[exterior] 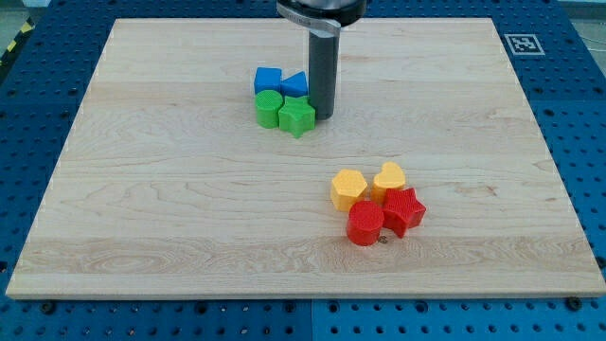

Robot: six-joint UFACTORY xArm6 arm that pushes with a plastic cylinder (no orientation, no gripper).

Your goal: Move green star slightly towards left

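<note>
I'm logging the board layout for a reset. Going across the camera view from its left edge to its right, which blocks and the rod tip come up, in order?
Blue cube block → green star block → my tip, just right of the star → yellow hexagonal block → red star block. The others overlap these in left-right position, so I left them out.

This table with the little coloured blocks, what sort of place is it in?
Probably a robotics lab test bench. A wooden board lies on a blue perforated table, a printed marker tag sits at one corner, and my tip rests beside the green star.
</note>
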